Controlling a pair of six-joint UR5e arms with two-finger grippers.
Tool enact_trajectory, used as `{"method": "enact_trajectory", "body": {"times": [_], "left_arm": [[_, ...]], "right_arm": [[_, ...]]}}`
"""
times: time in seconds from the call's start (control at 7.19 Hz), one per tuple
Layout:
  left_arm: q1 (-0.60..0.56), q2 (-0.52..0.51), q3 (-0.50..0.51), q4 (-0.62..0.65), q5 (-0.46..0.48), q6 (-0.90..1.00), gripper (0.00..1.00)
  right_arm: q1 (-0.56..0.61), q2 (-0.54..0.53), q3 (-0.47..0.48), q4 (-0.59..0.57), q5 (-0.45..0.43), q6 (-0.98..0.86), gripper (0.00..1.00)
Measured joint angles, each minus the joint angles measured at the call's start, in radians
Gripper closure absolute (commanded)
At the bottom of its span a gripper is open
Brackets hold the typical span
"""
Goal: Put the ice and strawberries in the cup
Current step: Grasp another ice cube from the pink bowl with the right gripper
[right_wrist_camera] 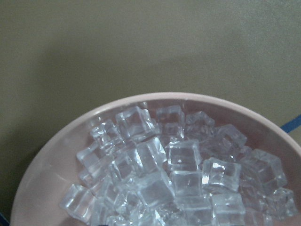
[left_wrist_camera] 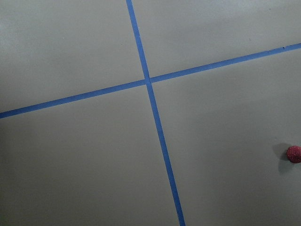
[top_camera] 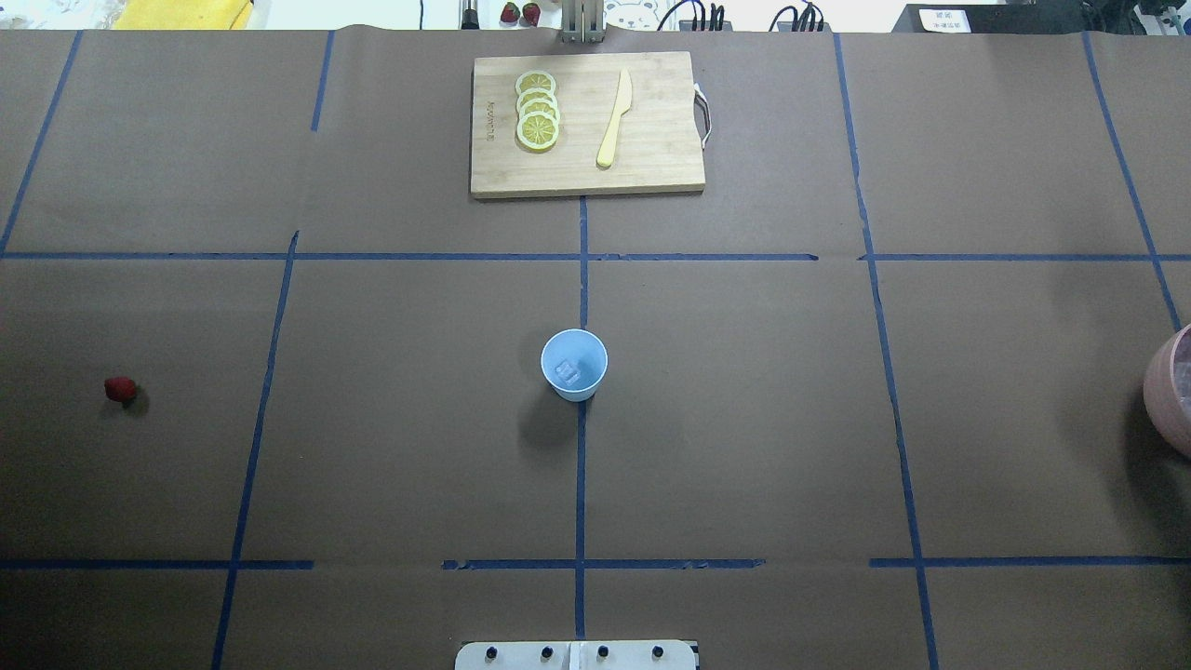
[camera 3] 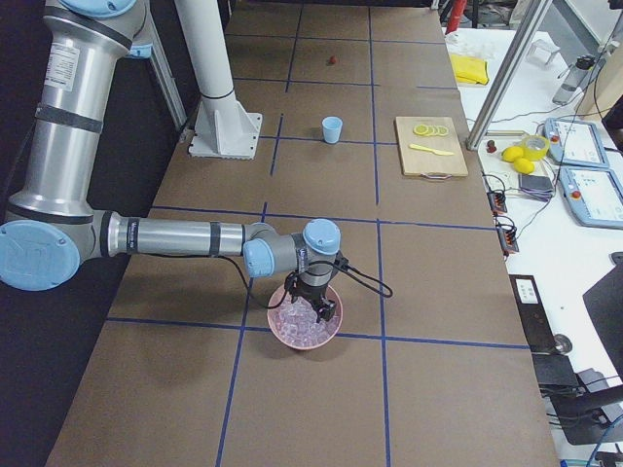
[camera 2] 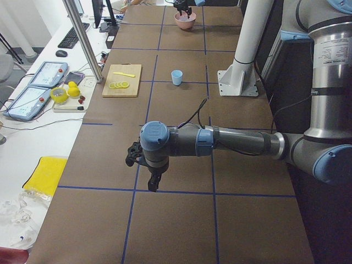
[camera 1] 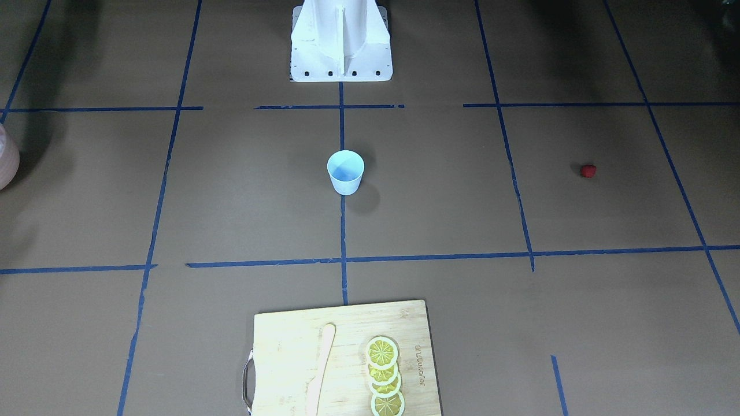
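Note:
The light blue cup [top_camera: 574,364] stands upright at the table's middle [camera 1: 346,172], with one pale ice cube [top_camera: 568,372] inside it. The red strawberry [top_camera: 120,389] lies alone on the table on my left side and shows at the right edge of the left wrist view [left_wrist_camera: 294,154]. My left gripper [camera 2: 153,185] hangs above the table near it; I cannot tell whether it is open or shut. My right gripper [camera 3: 312,309] is down over the pink bowl [camera 3: 310,331] of ice cubes [right_wrist_camera: 178,174]; I cannot tell its state either.
A wooden cutting board [top_camera: 586,124] at the far middle edge carries lemon slices [top_camera: 538,110] and a pale knife [top_camera: 614,119]. The pink bowl sits at the table's right edge [top_camera: 1172,391]. The robot's white base [camera 1: 341,40] stands behind the cup.

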Motion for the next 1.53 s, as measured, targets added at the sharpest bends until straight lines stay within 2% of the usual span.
{"method": "enact_trajectory", "body": {"times": [0.56,0.7,0.83,0.97,1.53], "left_arm": [[0.0,0.0,0.0,0.0,0.0,0.0,0.0],[0.0,0.0,0.0,0.0,0.0,0.0,0.0],[0.0,0.0,0.001,0.0,0.001,0.0,0.0],[0.0,0.0,0.001,0.0,0.001,0.0,0.0],[0.0,-0.003,0.001,0.0,0.002,0.0,0.0]], "right_arm": [[-0.013,-0.006,-0.002,-0.001,0.003,-0.002,0.27],[-0.016,-0.007,-0.002,-0.001,0.004,-0.002,0.57],[-0.017,-0.009,-0.002,0.0,0.005,-0.003,0.82],[-0.018,-0.012,-0.002,0.0,0.006,-0.003,0.96],[-0.016,-0.016,0.016,-0.005,0.023,-0.002,0.97]]}}
